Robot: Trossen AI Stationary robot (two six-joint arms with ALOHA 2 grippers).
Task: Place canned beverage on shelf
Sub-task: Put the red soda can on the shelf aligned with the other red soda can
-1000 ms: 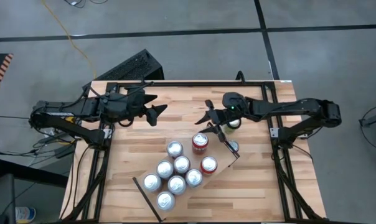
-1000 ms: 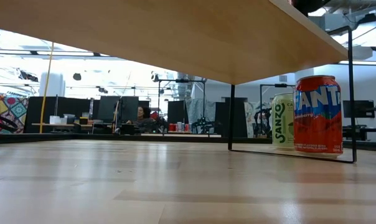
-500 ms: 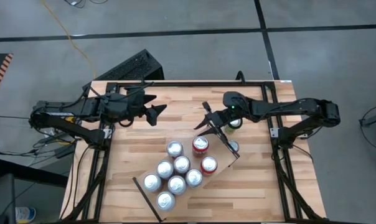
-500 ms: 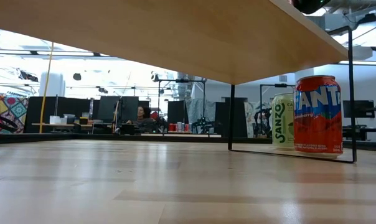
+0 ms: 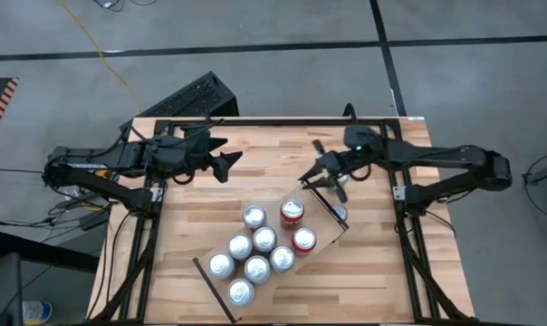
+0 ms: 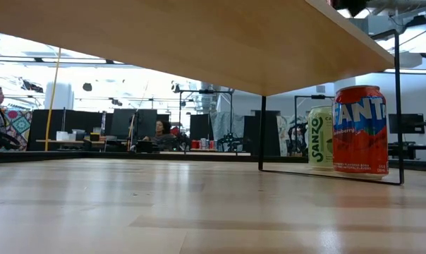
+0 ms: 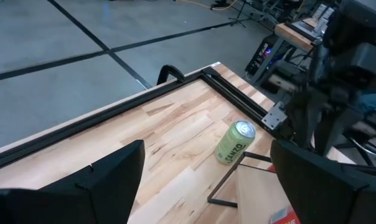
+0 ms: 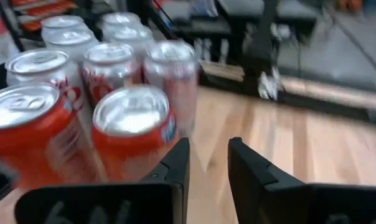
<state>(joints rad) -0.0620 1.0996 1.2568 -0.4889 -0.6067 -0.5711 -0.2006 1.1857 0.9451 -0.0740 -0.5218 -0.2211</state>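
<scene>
Standing on the table (image 5: 246, 145) rather than on the shelf (image 6: 199, 42), the green can (image 7: 236, 142) is the drink to be placed; it sits just beside the right gripper (image 8: 208, 144), back toward that gripper's own wrist and close to the shelf's nearest corner leg. A red can (image 6: 360, 130) stands next to it, also on the table. Ahead of the fingertips, nine cans (image 5: 264, 239) crowd the shelf top, the nearest two red and the rest silver. The step in hand appears to be reaching for a can on the table. To do it well, the gripper should turn away from the shelf, spread its fingers wider than the can, come in level around the can's middle, and close only when the can sits squarely between the fingers; any lift should keep clear of the shelf edge and the packed row. The right gripper's fingers stand narrowly apart with nothing between them, and they touch no can. The left gripper (image 5: 226, 156) waits well off to the far side of the table, fingers spread wide and empty.
</scene>
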